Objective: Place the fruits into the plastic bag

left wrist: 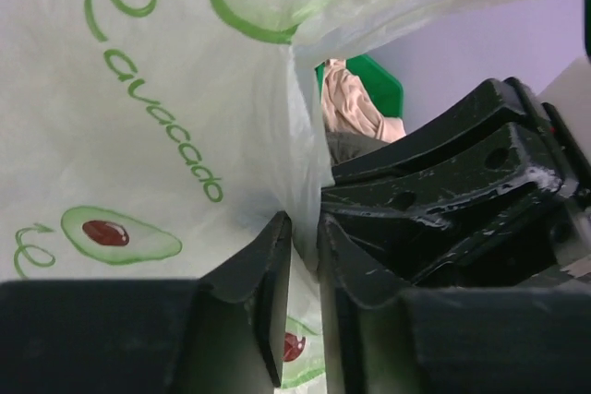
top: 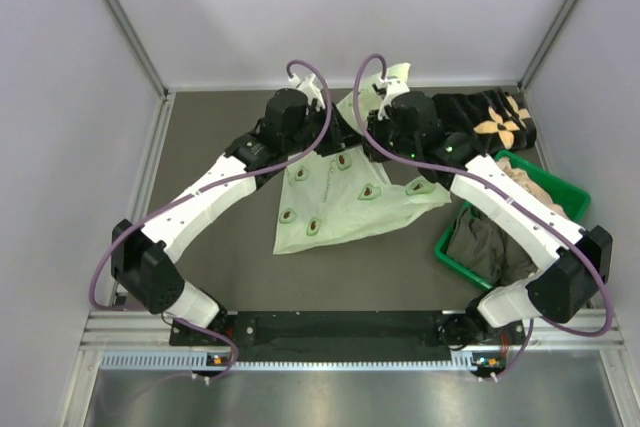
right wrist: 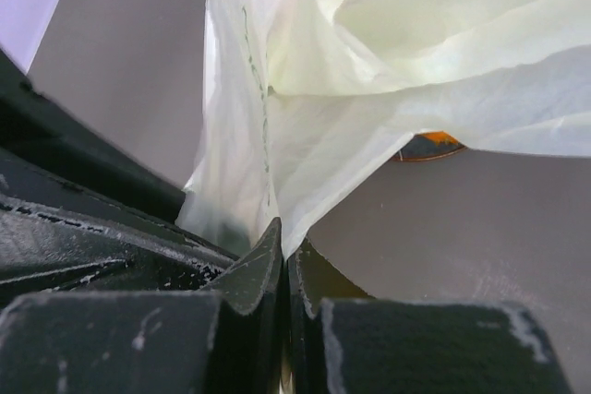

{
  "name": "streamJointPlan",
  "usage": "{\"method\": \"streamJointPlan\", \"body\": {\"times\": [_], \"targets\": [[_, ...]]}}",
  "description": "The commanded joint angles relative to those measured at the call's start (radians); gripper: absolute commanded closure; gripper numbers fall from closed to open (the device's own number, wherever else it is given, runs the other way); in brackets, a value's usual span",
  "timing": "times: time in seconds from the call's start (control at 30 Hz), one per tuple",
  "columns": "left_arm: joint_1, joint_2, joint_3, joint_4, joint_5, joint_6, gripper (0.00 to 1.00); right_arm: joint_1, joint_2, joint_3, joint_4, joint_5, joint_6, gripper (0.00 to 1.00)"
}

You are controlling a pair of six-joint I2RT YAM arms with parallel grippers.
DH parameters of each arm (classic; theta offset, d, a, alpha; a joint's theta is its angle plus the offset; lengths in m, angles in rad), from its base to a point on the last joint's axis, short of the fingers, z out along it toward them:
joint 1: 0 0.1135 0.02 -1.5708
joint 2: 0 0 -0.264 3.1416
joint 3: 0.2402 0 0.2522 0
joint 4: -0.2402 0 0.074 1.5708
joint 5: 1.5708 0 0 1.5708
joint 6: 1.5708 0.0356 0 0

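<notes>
The plastic bag (top: 340, 197), pale green with avocado prints, lies spread in the middle of the table, its top end lifted between the two arms. My left gripper (top: 333, 135) has its jaws drawn narrow round a fold of the bag (left wrist: 138, 89), and the film fills the slit at my left gripper (left wrist: 305, 228) tips. My right gripper (top: 370, 132) is shut on another edge of the bag (right wrist: 369, 89), pinched at my right gripper (right wrist: 284, 239) tips. The fruits are hidden. A dark round thing with an orange bit (right wrist: 427, 145) peeks out under the bag.
A green basket (top: 545, 187) holding beige and grey clothes stands at the right, also seen as a basket (left wrist: 383, 89) past the bag in the left wrist view. Dark flower-printed cloth (top: 495, 122) lies at the back right. Metal frame posts and pale walls enclose the table.
</notes>
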Motion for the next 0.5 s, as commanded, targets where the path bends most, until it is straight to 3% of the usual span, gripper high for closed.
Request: {"method": "streamJointPlan", "body": {"times": [0.0,0.03,0.17,0.3,0.47], "targets": [[0.01,0.01,-0.016,0.091,-0.059,-0.003,0.85,0.02,-0.063,-0.001,0.043,-0.047,-0.009,1.0],[0.01,0.008,-0.022,0.096,-0.061,-0.006,0.91,0.02,-0.066,-0.004,0.043,-0.047,-0.009,1.0],[0.01,-0.012,-0.038,0.096,-0.071,-0.008,1.0,0.018,-0.072,-0.009,0.034,-0.036,-0.009,1.0],[0.011,-0.039,-0.038,0.033,-0.117,0.024,1.0,0.02,-0.078,-0.012,0.017,0.003,-0.01,1.0],[0.046,-0.078,-0.007,-0.182,-0.22,0.101,1.0,-0.003,-0.083,-0.019,-0.019,0.077,-0.032,1.0]]}}
